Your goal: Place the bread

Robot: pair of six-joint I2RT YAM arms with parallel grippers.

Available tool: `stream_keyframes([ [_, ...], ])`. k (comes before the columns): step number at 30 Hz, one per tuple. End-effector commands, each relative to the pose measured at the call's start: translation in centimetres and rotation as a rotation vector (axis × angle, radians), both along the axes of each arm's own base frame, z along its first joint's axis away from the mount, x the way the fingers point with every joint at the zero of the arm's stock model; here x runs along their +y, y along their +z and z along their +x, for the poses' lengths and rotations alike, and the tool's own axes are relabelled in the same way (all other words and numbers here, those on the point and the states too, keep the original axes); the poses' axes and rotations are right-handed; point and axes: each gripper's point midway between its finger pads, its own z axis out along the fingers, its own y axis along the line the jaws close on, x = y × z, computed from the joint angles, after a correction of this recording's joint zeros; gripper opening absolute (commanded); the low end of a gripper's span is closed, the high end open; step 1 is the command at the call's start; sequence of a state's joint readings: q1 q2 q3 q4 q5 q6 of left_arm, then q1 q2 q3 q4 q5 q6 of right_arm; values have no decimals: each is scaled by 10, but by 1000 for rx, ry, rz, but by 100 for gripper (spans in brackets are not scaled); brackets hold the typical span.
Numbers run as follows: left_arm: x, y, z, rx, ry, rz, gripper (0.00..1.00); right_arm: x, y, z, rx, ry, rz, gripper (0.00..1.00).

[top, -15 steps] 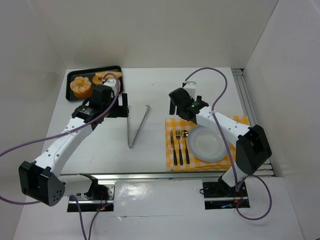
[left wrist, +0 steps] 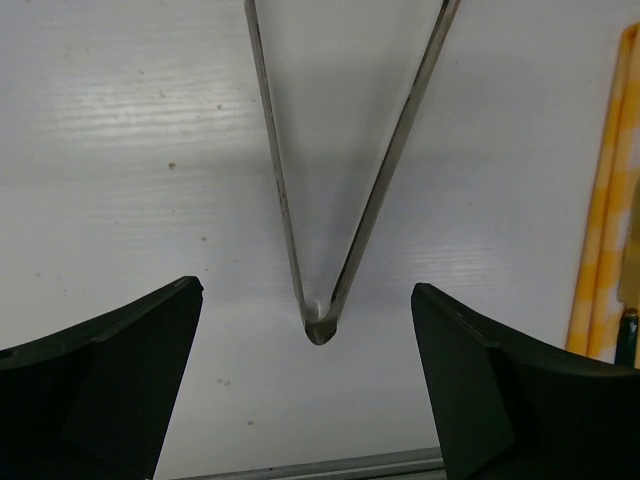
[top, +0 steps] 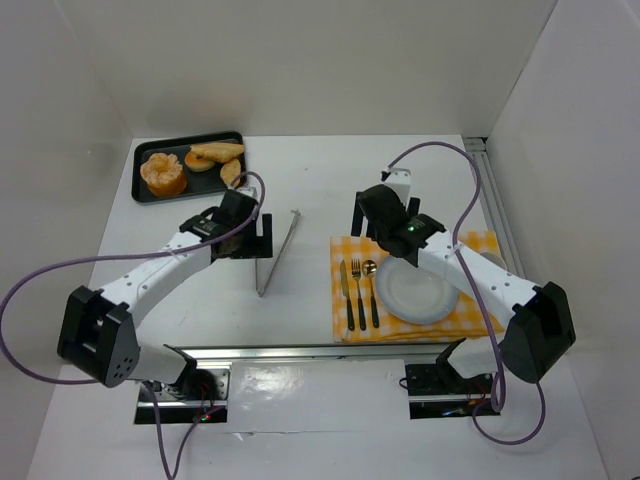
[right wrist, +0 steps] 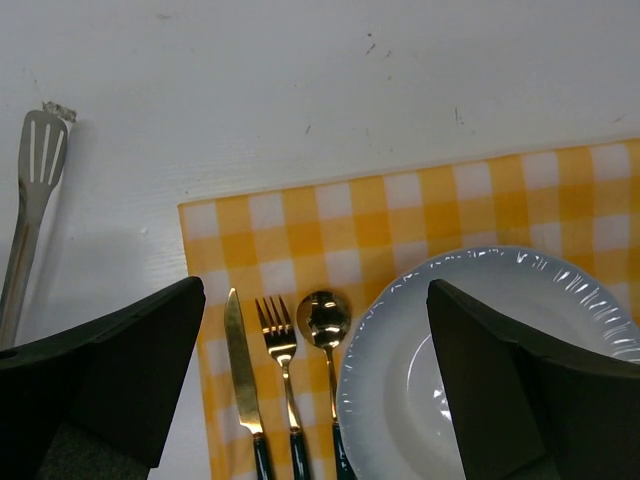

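Several bread pieces [top: 215,152] and a round pastry [top: 163,173] lie on a black tray [top: 143,192] at the far left. Metal tongs [top: 275,250] lie open on the table. My left gripper [top: 250,232] is open and empty, above the tongs. In the left wrist view the tongs' hinge end [left wrist: 318,330] lies between my open fingers [left wrist: 100,380]. My right gripper [top: 378,222] is open and empty over the far left part of the yellow checked cloth [top: 350,250]. The white plate [top: 415,288] on the cloth holds nothing; it also shows in the right wrist view [right wrist: 480,270].
A knife [right wrist: 240,370], a fork [right wrist: 280,360] and a spoon [right wrist: 325,330] lie on the cloth left of the plate. One tong tip [right wrist: 35,170] shows at the left of the right wrist view. White walls enclose the table, and a metal rail [top: 340,350] runs along the near edge.
My left gripper has moved from beside the tray toward the near right, over the tongs. My right gripper has shifted slightly right, toward the plate.
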State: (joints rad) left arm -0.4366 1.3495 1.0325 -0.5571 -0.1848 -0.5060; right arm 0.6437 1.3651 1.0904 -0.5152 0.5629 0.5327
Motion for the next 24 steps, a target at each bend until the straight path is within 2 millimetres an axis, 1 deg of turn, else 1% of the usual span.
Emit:
stream_keyframes([
  [1,-12,-29,-9,97,32,-14,99,7,17,2,-64,23,45,99],
  [2,-17,-45,-12,144,27,4,99,7,17,2,-64,23,45,99],
  [3,-17,-52,-13,166,28,16,99,7,17,2,-64,23,45,99],
  [4,-23,-55,-11,165,27,18,99,6,15,1,-57,23,40,99],
  [5,-28,-61,-11,172,25,17,99,7,19,2,-64,23,45,99],
  [6,-28,-67,-11,190,34,22,99,7,19,2,-64,23,45,99],
  [7,-28,-74,-7,196,40,36,99,7,19,2,-64,23,45,99],
  [8,-29,-77,-5,196,40,36,99,8,22,1,-69,30,56,99],
  [9,-31,-79,-2,199,40,38,99,7,19,1,-68,30,56,99],
  [10,-31,-88,-1,215,41,47,99,7,22,0,-75,30,61,99],
  [11,-31,-89,2,212,47,58,99,6,17,-2,-65,30,54,99],
  [13,-30,-93,6,217,44,77,99,7,18,0,-73,30,59,99],
  [14,-33,-93,10,208,44,71,99,7,14,-2,-61,38,60,99],
  [15,-30,-101,10,222,40,96,99,7,14,-2,-61,38,60,99],
  [16,-33,-99,15,215,40,93,99,7,14,-2,-61,38,60,99],
  [17,-32,-103,14,225,40,98,99,6,13,-4,-60,38,59,99],
  [20,-33,-108,28,212,38,109,99,5,9,-5,-57,38,57,99],
  [21,-34,-110,29,211,38,109,99,4,9,-7,-57,38,57,99],
  [22,-35,-111,32,210,29,114,99,4,7,-6,-58,38,58,99],
  [23,-38,-107,38,192,29,103,99,4,7,-6,-58,38,58,99],
  [24,-39,-110,41,184,18,106,99,4,7,-6,-58,38,58,99],
])
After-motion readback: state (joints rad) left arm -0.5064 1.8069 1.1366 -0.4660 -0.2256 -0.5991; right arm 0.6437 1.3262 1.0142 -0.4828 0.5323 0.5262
